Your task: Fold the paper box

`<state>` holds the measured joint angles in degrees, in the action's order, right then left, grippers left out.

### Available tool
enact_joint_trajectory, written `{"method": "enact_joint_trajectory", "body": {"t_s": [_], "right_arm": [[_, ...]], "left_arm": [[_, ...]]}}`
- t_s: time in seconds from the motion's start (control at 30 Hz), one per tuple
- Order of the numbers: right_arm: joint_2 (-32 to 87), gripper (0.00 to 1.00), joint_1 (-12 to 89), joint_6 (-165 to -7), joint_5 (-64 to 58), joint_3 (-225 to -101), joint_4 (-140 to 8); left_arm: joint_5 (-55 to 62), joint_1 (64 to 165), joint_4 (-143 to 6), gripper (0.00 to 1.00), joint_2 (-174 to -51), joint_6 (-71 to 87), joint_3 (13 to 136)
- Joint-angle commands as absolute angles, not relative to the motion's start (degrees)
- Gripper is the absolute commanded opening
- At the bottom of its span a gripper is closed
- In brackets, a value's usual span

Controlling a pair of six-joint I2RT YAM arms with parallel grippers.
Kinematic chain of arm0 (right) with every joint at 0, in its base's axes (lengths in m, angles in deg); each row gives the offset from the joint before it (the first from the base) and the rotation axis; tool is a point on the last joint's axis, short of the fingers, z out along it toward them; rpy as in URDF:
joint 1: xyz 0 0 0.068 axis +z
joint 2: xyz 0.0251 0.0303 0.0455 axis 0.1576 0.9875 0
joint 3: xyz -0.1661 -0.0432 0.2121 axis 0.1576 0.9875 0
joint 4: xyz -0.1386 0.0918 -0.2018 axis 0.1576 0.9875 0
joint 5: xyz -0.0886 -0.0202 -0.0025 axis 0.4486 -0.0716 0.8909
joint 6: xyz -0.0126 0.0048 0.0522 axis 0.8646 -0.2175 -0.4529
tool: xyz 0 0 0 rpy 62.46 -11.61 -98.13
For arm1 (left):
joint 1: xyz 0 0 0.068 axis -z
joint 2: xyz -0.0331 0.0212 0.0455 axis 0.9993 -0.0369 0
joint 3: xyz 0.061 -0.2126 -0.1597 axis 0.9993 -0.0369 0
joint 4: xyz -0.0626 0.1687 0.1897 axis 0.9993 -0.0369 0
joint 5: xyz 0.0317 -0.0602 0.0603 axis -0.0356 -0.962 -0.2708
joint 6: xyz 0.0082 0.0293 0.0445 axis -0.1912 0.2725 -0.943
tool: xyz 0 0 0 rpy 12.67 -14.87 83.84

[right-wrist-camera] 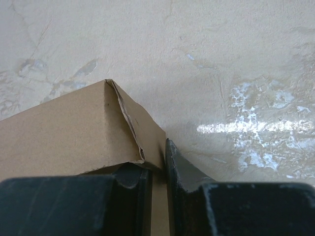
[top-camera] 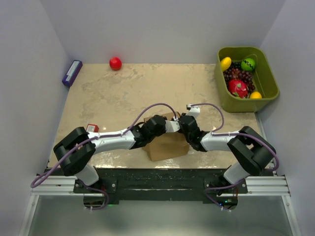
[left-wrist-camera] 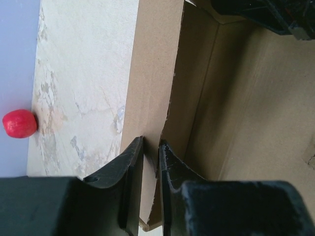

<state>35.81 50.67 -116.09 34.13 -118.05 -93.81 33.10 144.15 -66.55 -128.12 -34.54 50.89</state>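
Paper box (top-camera: 167, 146): plain brown, partly erected, interior open, one corner creased.

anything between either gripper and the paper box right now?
Nothing visible. Both have hold of the paper box: the left gripper is closed over the edge of an upright wall, and the right gripper pinches a wall beside a creased corner.

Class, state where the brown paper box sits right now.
Top view: the paper box sits centrally near the front edge of the table, its walls pinched by the left gripper and right gripper.
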Motion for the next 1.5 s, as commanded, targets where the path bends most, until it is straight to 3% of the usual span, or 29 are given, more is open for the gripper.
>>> {"method": "enact_joint_trajectory", "body": {"t_s": [0.0,0.1,0.23,0.37,0.6,1.17,1.47], "right_arm": [[38.84,0.02,51.52,-117.31,46.08,-120.14,-87.66],[36.83,0.11,51.52,-116.78,44.23,-120.14,-86.35],[32.44,0.33,51.78,-116.25,42.56,-119.70,-83.11],[28.39,0.48,51.96,-118.97,42.56,-118.65,-78.09],[20.57,0.63,52.05,-121.44,41.33,-117.24,-70.62],[-1.49,0.84,52.14,-120.20,37.28,-123.82,-47.60],[-5.72,0.89,52.14,-127.40,31.41,-129.80,-34.76]], "left_arm": [[29.09,146.59,-74.75,0.00,-131.45,-27.11,53.64],[31.28,145.98,-76.24,0.00,-132.85,-26.23,55.13],[33.66,145.45,-78.53,0.00,-135.40,-24.82,57.24],[34.54,144.57,-80.37,0.00,-136.37,-23.51,59.09],[34.89,143.43,-81.96,0.00,-137.25,-22.10,60.58],[35.77,141.50,-84.33,0.00,-135.58,-18.76,62.52],[39.90,139.04,-87.14,0.00,-134.97,-13.84,64.36]]}}
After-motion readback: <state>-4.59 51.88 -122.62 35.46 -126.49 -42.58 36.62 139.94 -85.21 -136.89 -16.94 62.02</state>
